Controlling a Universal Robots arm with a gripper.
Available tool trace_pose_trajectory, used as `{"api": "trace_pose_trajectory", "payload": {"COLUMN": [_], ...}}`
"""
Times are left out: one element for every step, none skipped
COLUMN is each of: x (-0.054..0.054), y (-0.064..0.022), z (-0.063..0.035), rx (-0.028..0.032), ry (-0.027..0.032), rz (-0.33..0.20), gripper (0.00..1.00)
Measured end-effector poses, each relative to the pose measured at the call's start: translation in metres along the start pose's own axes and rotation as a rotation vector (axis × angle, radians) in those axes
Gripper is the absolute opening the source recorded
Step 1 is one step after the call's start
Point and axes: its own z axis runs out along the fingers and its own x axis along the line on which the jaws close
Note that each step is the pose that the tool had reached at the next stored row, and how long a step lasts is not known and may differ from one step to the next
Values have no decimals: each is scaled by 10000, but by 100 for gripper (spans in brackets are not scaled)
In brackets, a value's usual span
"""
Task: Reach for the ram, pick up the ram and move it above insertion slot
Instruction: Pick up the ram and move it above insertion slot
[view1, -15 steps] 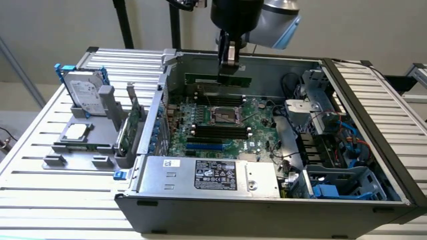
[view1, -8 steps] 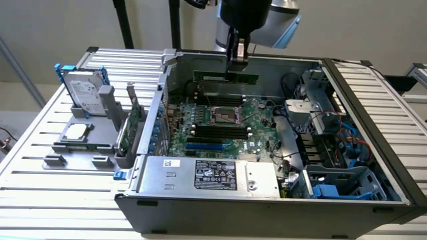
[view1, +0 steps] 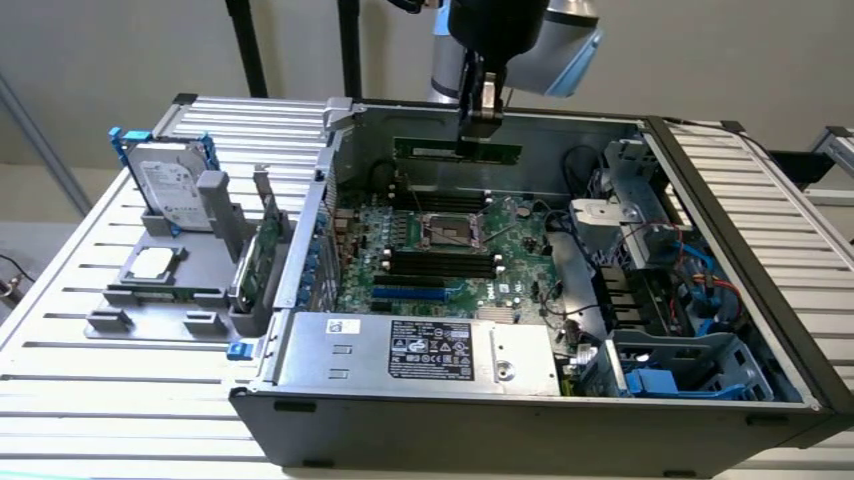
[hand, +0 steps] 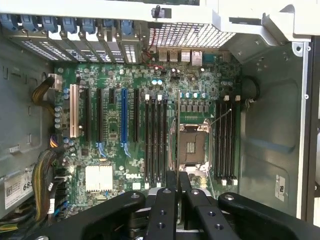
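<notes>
The ram (view1: 503, 153), a long thin green stick, hangs level in the air inside the open computer case (view1: 747, 230), over the far part of the motherboard (view1: 514, 235). My gripper (view1: 475, 140) comes down from above and is shut on the stick's middle. In the wrist view the ram (hand: 177, 130) shows edge-on as a thin line running out from between my black fingers (hand: 170, 182). It lies over the processor socket (hand: 192, 147), between two banks of black memory slots (hand: 156, 140) (hand: 225, 140). More black slots (view1: 434, 262) lie nearer on the board.
A grey holder (view1: 114, 322) on the exterior view's left carries a silver hard drive (view1: 171, 190), a wider green card (view1: 258, 255) and a processor chip (view1: 150, 262). The power supply (view1: 427, 348) fills the case's near side. Drive bays and cables (view1: 654, 290) crowd the right.
</notes>
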Motion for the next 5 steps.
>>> {"api": "trace_pose_trajectory", "payload": {"x": [0, 0, 0, 0, 0], "y": [0, 0, 0, 0, 0], "z": [0, 0, 0, 0, 0], "rx": [0, 0, 0, 0, 0], "ry": [0, -1, 0, -1, 0], "rz": [0, 1, 1, 1, 1], "gripper": [13, 13, 13, 13, 13]}}
